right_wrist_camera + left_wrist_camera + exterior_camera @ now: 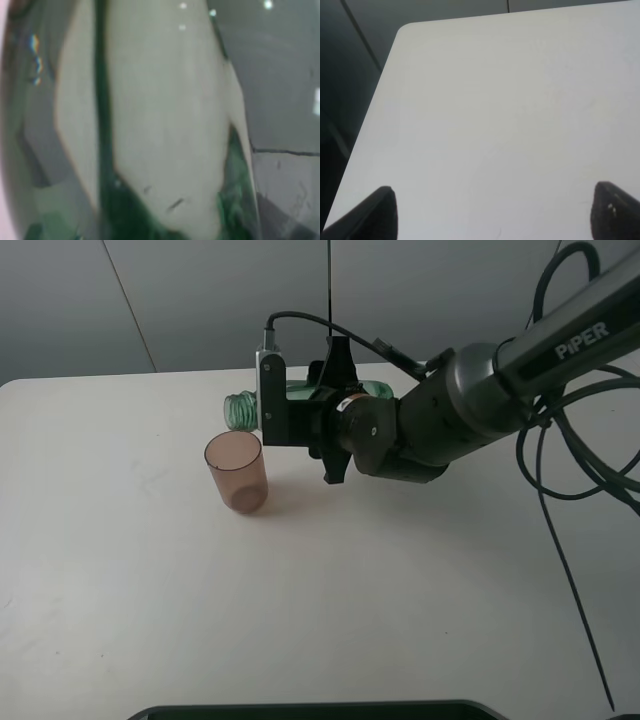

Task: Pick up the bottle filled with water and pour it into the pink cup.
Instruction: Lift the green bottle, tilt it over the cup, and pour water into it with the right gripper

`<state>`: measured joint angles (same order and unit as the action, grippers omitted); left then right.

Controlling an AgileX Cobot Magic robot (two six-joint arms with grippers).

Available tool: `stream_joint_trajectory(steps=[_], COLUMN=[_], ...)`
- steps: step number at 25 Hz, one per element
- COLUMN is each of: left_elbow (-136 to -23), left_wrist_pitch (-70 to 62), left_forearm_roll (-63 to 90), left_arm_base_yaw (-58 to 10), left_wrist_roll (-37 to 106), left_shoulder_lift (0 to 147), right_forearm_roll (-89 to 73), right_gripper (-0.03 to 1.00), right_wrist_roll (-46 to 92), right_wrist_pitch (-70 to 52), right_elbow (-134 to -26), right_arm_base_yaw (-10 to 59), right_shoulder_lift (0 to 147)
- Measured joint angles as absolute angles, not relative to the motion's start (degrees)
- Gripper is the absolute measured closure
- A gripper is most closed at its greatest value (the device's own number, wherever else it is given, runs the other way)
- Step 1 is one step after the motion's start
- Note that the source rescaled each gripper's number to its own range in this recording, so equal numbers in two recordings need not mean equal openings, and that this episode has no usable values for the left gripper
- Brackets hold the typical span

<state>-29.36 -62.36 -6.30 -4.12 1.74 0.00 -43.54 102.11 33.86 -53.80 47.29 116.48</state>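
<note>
The green-tinted see-through bottle lies nearly level in my right gripper, its open threaded neck pointing left, just above and behind the rim of the pink cup. The pink cup stands upright on the white table. The right gripper is shut on the bottle's body, which its wrist hides in the high view. The right wrist view is filled by the bottle's green wall, very close. My left gripper is open and empty over bare table; only its two dark fingertips show. It is out of the high view.
The white table has a rounded far-left corner. Grey wall panels stand behind it. Black cables hang from the right arm over the table's right side. A dark edge lies along the front of the high view.
</note>
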Motion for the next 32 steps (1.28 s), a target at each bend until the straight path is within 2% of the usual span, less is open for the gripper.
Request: stream_joint_trajectory(steps=[21,32], left_elbow=[-29.36,-29.36], left_wrist_pitch=[-62.36,-62.36], left_forearm_roll=[-6.3,-6.3], left_arm_base_yaw=[-4.12,-4.12], left_wrist_roll=[1.85,1.85], left_shoulder_lift=[0.0,0.0], right_forearm_roll=[-54.7,-55.3], right_gripper=[0.96,0.96], right_wrist_roll=[115.71,119.59], right_wrist_pitch=[34.78,36.5], right_elbow=[-53.8,-53.8], right_arm_base_yaw=[47.18,47.18], right_shoulder_lift=[116.48,116.48])
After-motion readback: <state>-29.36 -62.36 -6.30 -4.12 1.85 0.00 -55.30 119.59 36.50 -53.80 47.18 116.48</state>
